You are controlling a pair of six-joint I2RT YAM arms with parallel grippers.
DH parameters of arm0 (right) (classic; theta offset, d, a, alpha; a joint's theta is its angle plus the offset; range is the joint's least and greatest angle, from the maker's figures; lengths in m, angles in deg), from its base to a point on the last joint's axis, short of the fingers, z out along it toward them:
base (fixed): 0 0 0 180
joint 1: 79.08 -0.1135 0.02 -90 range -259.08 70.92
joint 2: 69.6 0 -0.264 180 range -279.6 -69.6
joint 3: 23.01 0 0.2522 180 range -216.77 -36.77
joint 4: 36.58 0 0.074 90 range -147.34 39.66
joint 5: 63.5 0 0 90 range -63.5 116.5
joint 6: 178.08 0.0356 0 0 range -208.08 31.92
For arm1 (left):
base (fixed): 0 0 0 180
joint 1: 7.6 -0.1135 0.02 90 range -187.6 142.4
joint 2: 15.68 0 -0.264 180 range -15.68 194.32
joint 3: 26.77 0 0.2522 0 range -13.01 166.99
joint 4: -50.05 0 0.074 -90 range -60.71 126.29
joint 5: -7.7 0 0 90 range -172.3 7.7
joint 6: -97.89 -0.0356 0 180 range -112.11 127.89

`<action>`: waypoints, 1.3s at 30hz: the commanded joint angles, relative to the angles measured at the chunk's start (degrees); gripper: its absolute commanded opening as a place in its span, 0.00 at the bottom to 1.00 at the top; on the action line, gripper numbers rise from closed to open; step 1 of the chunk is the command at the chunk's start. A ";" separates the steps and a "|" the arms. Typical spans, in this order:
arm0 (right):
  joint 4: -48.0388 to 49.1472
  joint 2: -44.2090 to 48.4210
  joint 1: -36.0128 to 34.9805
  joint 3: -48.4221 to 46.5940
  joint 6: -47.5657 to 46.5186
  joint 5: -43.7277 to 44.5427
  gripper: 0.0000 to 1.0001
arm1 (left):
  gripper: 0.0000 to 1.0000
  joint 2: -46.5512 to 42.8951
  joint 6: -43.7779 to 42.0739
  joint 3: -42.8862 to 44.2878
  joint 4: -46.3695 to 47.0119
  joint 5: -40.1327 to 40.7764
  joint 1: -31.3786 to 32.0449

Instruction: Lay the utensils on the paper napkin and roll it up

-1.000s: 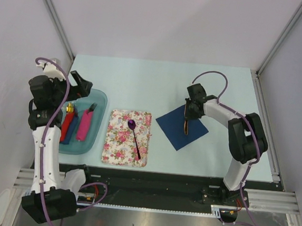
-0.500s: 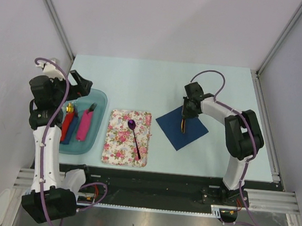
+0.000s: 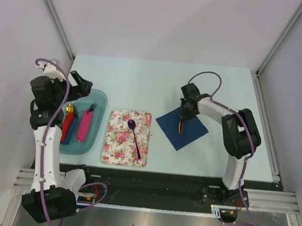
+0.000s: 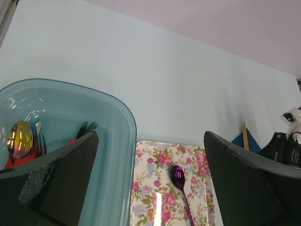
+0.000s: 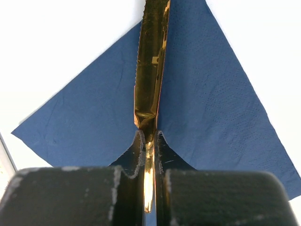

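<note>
Now, right pincer (image 5: pixel 149 141): closed narrow on the thin handle end of the slim gold-orange metal utensil (image 5: pixel 150 56). In the right wrist view you can see both fingers pressed against its sides.
gold-orange utensil, position: it lies along the dark navy-blue square paper napkin (image 5: pixel 207 99), running roughly corner to corner across the middle. One long edge looks serrated.
napkin, position: flat on the pale blue tabletop (image 3: pixel 159 82), turned like a diamond, right of centre in your top view. It sits apart from the floral mat.
purple spoon: the shiny purple spoon with a thin dark handle (image 3: pixel 134 138) rests on the pink-and-white floral rectangular mat (image 3: pixel 115 141). Its bowl points to the far side and its handle slants toward the near right corner. It is well apart from the napkin.
left pincer (image 4: pixel 150 136): spread wide with nothing between the fingers. It hangs over the far edge of the translucent teal plastic tray (image 4: pixel 124 122) at the tabletop's left.
tray contents: chunky red piece (image 3: pixel 65 126), blue piece (image 3: pixel 72 128) and pink piece (image 3: pixel 85 126) lie side by side. Your left wrist view also shows a gold spoon bowl (image 4: pixel 19 136) and dark fork tines (image 4: pixel 87 128).
</note>
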 commanded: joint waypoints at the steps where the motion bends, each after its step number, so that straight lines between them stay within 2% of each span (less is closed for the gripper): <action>1: -0.20 -0.72 -0.24 -2.69 1.79 0.25 0.00 | 1.00 -0.14 0.58 -0.41 1.55 0.33 0.34; 21: -1.69 -3.18 -0.50 -4.54 3.02 0.16 0.01 | 1.00 0.03 -0.21 -0.41 1.11 1.29 0.34; 25: -2.31 -3.54 -0.50 -5.15 3.02 -0.10 0.14 | 1.00 0.38 -0.12 -0.23 1.02 1.38 0.34; 26: -2.48 -3.45 -0.59 -5.07 2.93 -0.19 0.23 | 1.00 0.47 -0.12 -0.23 1.10 1.47 0.34; 37: -4.24 0.76 -0.33 -6.12 2.32 -0.02 0.41 | 1.00 0.56 -0.73 1.26 -0.12 2.00 0.34; 39: -4.25 3.56 0.02 -6.29 1.35 0.69 0.50 | 1.00 0.38 -1.00 1.79 -0.47 1.91 0.34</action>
